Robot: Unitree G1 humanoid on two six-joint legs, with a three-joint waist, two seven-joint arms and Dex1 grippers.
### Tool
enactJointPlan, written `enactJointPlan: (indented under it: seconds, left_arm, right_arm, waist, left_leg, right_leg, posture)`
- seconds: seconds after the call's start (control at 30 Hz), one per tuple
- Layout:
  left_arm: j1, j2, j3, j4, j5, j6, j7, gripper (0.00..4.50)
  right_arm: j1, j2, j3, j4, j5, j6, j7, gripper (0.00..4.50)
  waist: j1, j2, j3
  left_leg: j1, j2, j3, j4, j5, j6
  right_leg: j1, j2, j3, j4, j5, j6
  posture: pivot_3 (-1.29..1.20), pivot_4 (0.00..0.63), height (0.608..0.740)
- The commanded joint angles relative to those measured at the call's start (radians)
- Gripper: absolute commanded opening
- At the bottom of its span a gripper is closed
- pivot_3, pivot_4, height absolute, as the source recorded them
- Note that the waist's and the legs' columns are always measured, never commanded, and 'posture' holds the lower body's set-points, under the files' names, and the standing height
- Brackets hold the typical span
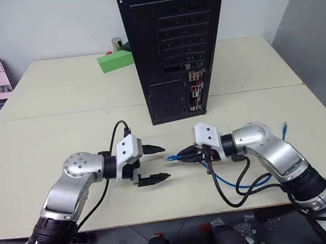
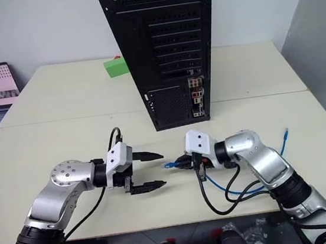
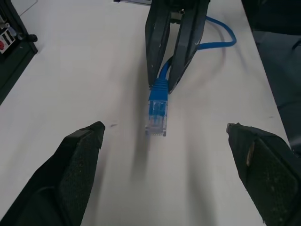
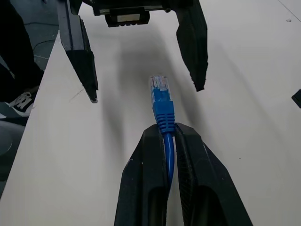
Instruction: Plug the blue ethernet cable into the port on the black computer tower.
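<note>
Right pincer [image 1: 182, 154] clamps the blue ethernet cable [image 4: 162, 104] just behind its plug, above the tabletop [image 1: 63, 134] near its front edge. Left pincer [image 1: 157, 163] faces the plug, fingers spread, empty. Black computer tower [image 1: 171, 43] stands behind, mid-tabletop.

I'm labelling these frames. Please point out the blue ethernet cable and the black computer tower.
blue ethernet cable [image 4: 162, 96], right wrist view, on its clear plug.
black computer tower [image 1: 168, 44], left eye view, on its rear slot covers.
</note>
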Motion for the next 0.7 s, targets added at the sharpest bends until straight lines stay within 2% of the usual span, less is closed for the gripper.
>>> enactJointPlan:
  seconds: [0.03, 0.1, 0.13, 0.23, 0.37, 0.47, 0.5, 0.7]
  left_arm:
    - [-0.025, -0.008, -0.001, 0.004, -0.01, -0.018, -0.022, 3.31]
    - [-0.031, -0.013, -0.002, 0.011, -0.008, -0.02, -0.026, 2.98]
    - [-0.034, -0.015, -0.002, 0.013, -0.006, -0.02, -0.027, 2.6]
    - [-0.044, -0.025, -0.004, 0.028, 0.001, -0.028, -0.027, 1.89]
    - [-0.045, -0.033, -0.008, 0.034, 0.006, -0.038, -0.028, 1.13]
    - [-0.043, -0.037, -0.014, 0.044, 0.015, -0.054, -0.032, 0.4]
    - [-0.042, -0.039, -0.015, 0.046, 0.018, -0.058, -0.033, 0.27]
    - [-0.035, -0.042, -0.019, 0.063, 0.039, -0.092, -0.033, 0.26]
  right_arm:
    - [-0.01, -0.007, -0.006, -0.05, 0.011, -0.01, 0.012, 0.03]
    - [-0.01, -0.012, -0.003, -0.053, 0.009, -0.011, 0.015, 0.03]
    - [-0.01, -0.015, -0.001, -0.055, 0.008, -0.011, 0.017, 0.02]
    - [-0.011, -0.018, 0.001, -0.058, 0.006, -0.011, 0.017, 0.02]
    - [-0.011, -0.021, 0.004, -0.063, 0.006, -0.01, 0.017, 0.02]
    - [-0.011, -0.022, 0.005, -0.065, 0.006, -0.011, 0.019, 0.02]
    - [-0.011, -0.023, 0.005, -0.066, 0.006, -0.011, 0.02, 0.02]
    - [-0.013, -0.037, 0.01, -0.051, 0.002, -0.024, 0.04, 0.02]
  waist:
    - [0.0, 0.0, 0.0]
    - [0.0, 0.0, 0.0]
    - [0.0, 0.0, 0.0]
    - [0.0, 0.0, 0.0]
    - [0.0, 0.0, 0.0]
    - [0.0, 0.0, 0.0]
    - [0.0, 0.0, 0.0]
    - [0.0, 0.0, 0.0]
  left_leg:
    - [0.0, 0.0, 0.0, 0.0, 0.0, 0.0]
    - [0.0, 0.0, 0.0, 0.0, 0.0, 0.0]
    - [0.0, 0.0, 0.0, 0.0, 0.0, 0.0]
    - [0.0, 0.0, 0.0, 0.0, 0.0, 0.0]
    - [0.0, 0.0, 0.0, 0.0, 0.0, 0.0]
    - [0.0, 0.0, 0.0, 0.0, 0.0, 0.0]
    - [0.0, 0.0, 0.0, 0.0, 0.0, 0.0]
    - [0.0, 0.0, 0.0, 0.0, 0.0, 0.0]
  right_leg:
    - [0.0, 0.0, 0.0, 0.0, 0.0, 0.0]
    - [0.0, 0.0, 0.0, 0.0, 0.0, 0.0]
    - [0.0, 0.0, 0.0, 0.0, 0.0, 0.0]
    - [0.0, 0.0, 0.0, 0.0, 0.0, 0.0]
    - [0.0, 0.0, 0.0, 0.0, 0.0, 0.0]
    - [0.0, 0.0, 0.0, 0.0, 0.0, 0.0]
    - [0.0, 0.0, 0.0, 0.0, 0.0, 0.0]
    - [0.0, 0.0, 0.0, 0.0, 0.0, 0.0]
  posture:
    - [0.0, 0.15, 0.74]
    - [0.0, 0.15, 0.74]
    - [0.0, 0.15, 0.74]
    - [0.0, 0.15, 0.74]
    - [0.0, 0.15, 0.74]
    - [0.0, 0.15, 0.74]
    - [0.0, 0.15, 0.74]
    - [0.0, 0.15, 0.74]
